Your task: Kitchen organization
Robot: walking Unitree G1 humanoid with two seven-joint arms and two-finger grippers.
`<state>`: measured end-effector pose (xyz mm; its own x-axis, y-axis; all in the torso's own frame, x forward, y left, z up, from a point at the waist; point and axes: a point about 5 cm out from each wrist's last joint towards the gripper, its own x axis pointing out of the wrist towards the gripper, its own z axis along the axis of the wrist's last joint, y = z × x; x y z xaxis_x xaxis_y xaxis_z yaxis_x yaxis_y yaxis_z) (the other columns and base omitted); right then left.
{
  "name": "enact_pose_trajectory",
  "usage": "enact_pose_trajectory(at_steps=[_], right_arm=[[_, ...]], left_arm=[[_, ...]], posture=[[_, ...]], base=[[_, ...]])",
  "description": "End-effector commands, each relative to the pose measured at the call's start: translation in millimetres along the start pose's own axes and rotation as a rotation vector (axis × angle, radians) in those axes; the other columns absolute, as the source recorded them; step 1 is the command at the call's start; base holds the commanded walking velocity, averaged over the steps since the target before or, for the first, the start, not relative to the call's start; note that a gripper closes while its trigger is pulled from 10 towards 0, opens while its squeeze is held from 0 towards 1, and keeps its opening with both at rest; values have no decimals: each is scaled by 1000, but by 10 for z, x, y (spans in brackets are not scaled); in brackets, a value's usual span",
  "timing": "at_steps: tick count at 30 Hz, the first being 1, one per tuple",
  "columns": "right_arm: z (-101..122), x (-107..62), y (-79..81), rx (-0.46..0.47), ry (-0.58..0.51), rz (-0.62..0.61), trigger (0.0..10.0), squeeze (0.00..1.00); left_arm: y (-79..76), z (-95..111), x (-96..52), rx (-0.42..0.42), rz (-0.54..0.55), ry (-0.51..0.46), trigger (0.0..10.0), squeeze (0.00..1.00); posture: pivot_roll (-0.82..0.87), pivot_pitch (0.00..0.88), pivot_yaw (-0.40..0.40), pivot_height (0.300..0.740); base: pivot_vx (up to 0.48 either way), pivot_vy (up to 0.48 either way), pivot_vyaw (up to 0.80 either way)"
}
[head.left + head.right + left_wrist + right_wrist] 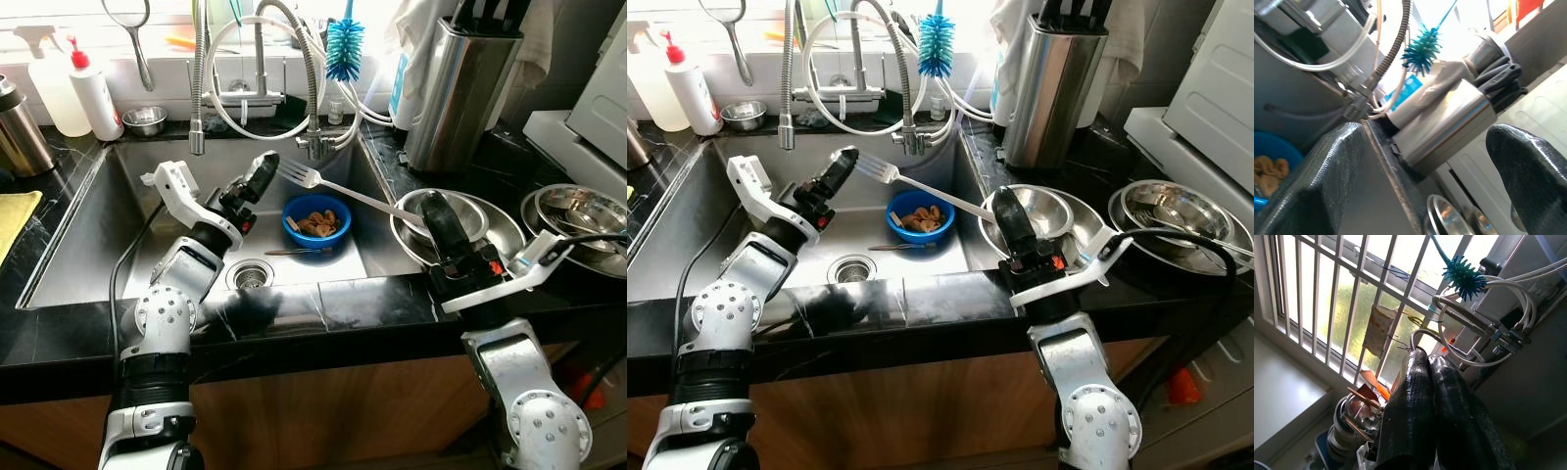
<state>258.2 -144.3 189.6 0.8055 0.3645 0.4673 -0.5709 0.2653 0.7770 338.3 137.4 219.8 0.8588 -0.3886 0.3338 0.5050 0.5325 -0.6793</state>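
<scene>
black stone counter (59,338) is framing a steel sink (88,245), with barred window light washing out the back wall. inside the sink, a blue bowl (315,220) is holding brownish scraps. the left gripper (261,179) is hanging above the basin with its fingers spread apart, gripping nothing. the right gripper (437,217) is pressing its fingers together over a steel bowl (495,227) on the counter — a fork (323,183) is sticking out from it, tines over the sink. a knife block (458,83) and a teal bottle brush (344,47) are standing behind — no lettering is legible anywhere.
</scene>
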Motion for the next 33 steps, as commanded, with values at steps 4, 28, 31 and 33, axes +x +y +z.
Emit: enact_pose_trajectory(at_steps=[4, 28, 31, 33], right_arm=[[-8, 14, 68, -5, 0, 38, 10000, 0], [13, 10, 103, -23, -25, 29, 10000, 0], [6, -3, 81, -26, -20, 15, 10000, 0], [1, -9, 71, -28, -18, 8, 10000, 0]], left_arm=[[-98, -3, -1, -7, -32, 19, 10000, 0], [196, 201, -31, 67, 264, -148, 10000, 0], [157, 222, -19, 38, 235, -167, 10000, 0], [129, 237, -13, 13, 213, -181, 10000, 0]], posture=[[-43, 0, -39, 740], [-43, 29, -50, 740], [-43, 29, -50, 740], [-43, 29, -50, 740]], base=[[0, 0, 0], [0, 0, 0], [0, 0, 0], [0, 0, 0]])
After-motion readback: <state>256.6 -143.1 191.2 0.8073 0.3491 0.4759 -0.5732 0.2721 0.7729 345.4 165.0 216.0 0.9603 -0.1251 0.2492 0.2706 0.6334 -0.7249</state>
